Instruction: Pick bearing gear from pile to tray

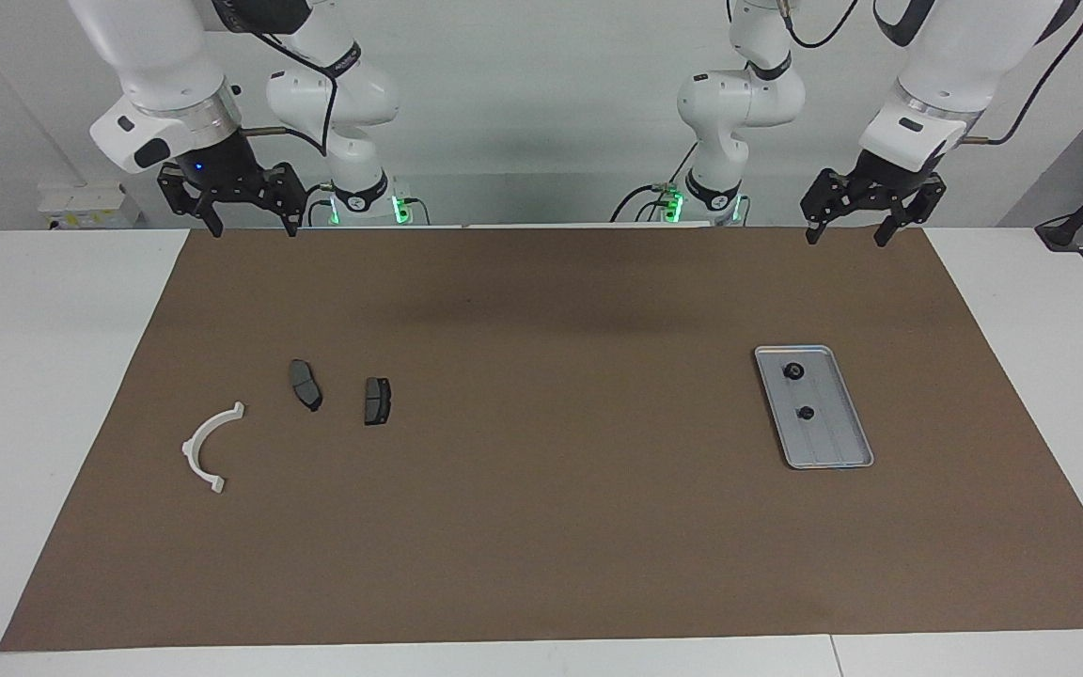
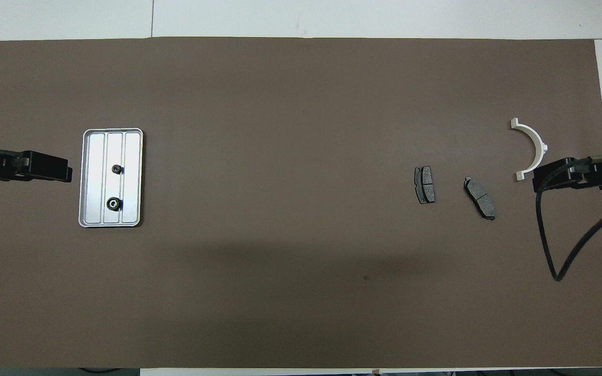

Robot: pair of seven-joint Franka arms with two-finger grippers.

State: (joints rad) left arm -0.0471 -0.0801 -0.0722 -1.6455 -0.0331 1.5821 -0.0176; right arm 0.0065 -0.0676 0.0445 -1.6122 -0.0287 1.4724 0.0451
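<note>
Both arms are hanging up by their bases, waiting. Left gripper point(image 1: 859, 226) is hovering over the mat edge w/ fingers spread, holding nothing; right gripper point(image 1: 245, 209) is doing the same at its own end, also released.

Moving out: the tray point(image 1: 856, 451) is sitting toward the left arm's end w/ two bearing gears point(image 1: 793, 372) already in it. At the right arm's end what's left of the pile is two dark plates point(image 1: 306, 384) and a white arc point(image 1: 210, 446), farthest out.

Risk: no rings showing outside the tray, so another pick is prob. going to grab a wrong part, or knock the tray.
</note>
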